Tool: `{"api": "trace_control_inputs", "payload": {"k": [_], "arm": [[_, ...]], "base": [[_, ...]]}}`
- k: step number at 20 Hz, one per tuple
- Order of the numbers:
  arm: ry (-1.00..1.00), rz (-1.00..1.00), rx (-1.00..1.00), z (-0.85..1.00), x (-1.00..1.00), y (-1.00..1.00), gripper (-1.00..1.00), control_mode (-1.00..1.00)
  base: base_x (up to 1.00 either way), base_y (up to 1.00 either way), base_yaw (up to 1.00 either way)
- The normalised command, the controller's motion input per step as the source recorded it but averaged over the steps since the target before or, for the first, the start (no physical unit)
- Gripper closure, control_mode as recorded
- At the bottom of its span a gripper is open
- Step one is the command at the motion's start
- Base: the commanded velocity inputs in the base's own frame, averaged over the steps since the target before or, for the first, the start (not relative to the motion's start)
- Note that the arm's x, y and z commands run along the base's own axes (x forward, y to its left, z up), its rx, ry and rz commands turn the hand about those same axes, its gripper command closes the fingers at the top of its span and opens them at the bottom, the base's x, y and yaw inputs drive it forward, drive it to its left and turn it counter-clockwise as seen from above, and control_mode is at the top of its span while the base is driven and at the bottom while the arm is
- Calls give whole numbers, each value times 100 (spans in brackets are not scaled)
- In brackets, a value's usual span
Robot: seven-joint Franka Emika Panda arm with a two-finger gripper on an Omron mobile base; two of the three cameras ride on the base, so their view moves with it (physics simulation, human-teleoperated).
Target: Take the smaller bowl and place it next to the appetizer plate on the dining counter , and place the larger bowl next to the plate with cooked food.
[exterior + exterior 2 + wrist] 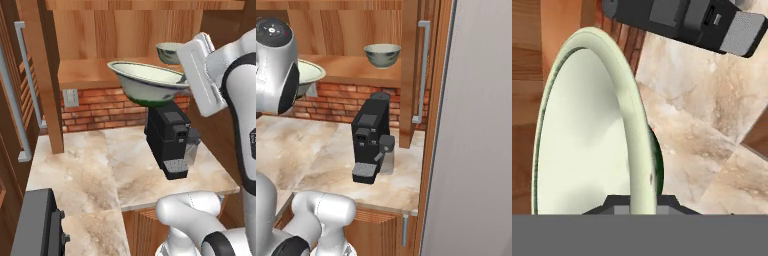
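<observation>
The larger bowl point(147, 82), cream with a dark rim and a green base, hangs in the air above the coffee machine. My gripper point(184, 80) is shut on its right rim. In the hand view the bowl's rim point(639, 125) runs up from between my gripper's point(643, 202) fingers. The bowl's edge point(308, 75) peeks out from behind the arm in the right base view. The smaller bowl point(169, 51) point(382, 55), grey-green and deep, stands upright on the wooden shelf point(351, 67). The appetizer plate, the plate with cooked food and the dining counter are out of view.
A black coffee machine point(170, 142) point(370, 140) point(687, 20) stands on the marble counter point(80, 165) below the bowl. Behind it is a brick wall point(100, 107). A tall cabinet with a long handle point(423, 70) stands to the right, and a dark grey appliance point(35, 225) sits at the near left.
</observation>
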Motion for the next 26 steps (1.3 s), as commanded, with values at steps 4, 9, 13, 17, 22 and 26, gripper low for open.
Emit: {"api": "trace_control_inputs", "payload": {"k": [4,9,13,17,22,26], "arm": [[13,-11,0,0,-100,-22,100,-100],[10,-12,0,-4,-80,-28,100,100],[0,0,0,0,0,0,100,100],[0,0,0,0,0,0,100,100],[0,0,0,0,0,0,100,100],[0,0,0,0,0,0,100,100]], "base": [[0,0,0],[-20,-12,-3],[-100,-63,-13],[-100,-52,-12],[-100,-79,-8],[-100,-95,-10]]}}
